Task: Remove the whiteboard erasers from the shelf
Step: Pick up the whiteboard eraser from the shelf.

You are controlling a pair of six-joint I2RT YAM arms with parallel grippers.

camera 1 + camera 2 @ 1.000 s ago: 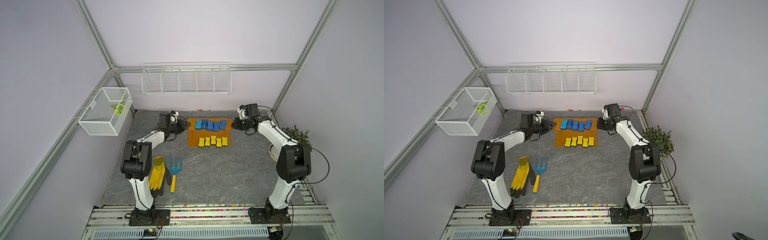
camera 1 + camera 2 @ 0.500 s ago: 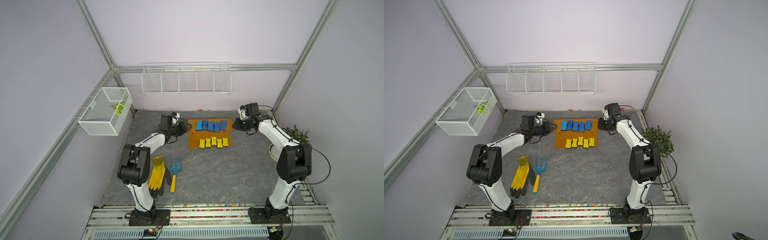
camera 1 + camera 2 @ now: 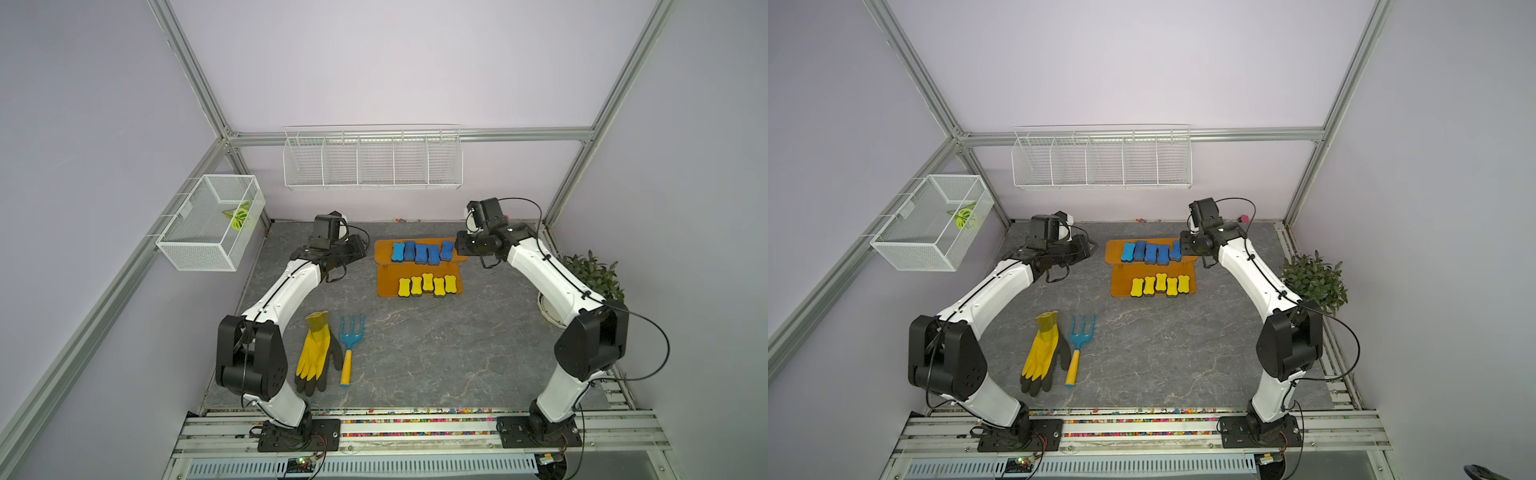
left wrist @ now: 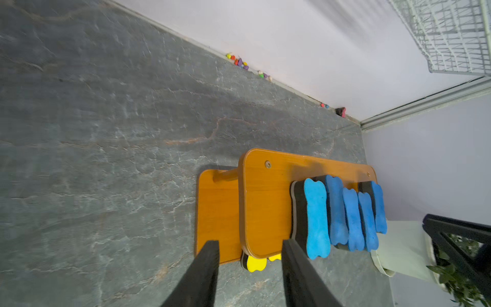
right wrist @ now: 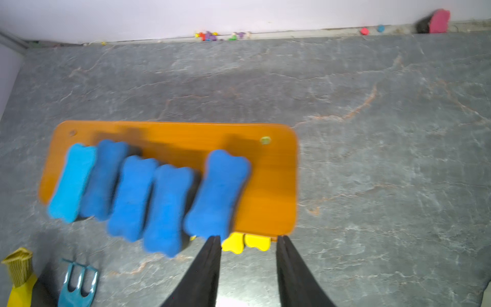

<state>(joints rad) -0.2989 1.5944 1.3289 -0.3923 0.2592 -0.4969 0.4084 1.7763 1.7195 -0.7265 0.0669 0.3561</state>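
The orange-brown two-tier shelf point(image 3: 383, 249) point(image 3: 1113, 249) stands at the back middle of the grey table. Several blue whiteboard erasers point(image 3: 421, 252) point(image 3: 1150, 252) lie in a row on its upper board. Several yellow ones point(image 3: 428, 285) point(image 3: 1160, 284) lie on the lower board. My left gripper point(image 3: 358, 247) point(image 4: 249, 242) hovers open just off the shelf's left end, nothing between its fingers. My right gripper point(image 3: 459, 247) point(image 5: 247, 238) is open at the shelf's right end, beside the rightmost blue eraser point(image 5: 218, 194), with nothing held.
A yellow glove point(image 3: 316, 353) and a blue hand rake point(image 3: 350, 345) lie front left. A white wire rack point(image 3: 372, 158) hangs on the back wall and a mesh basket point(image 3: 212, 222) on the left wall. A potted plant point(image 3: 590, 274) stands right.
Both grippers' jaws have spread apart. The left gripper has moved left away from the shelf's left end; the right gripper has stayed at the right end.
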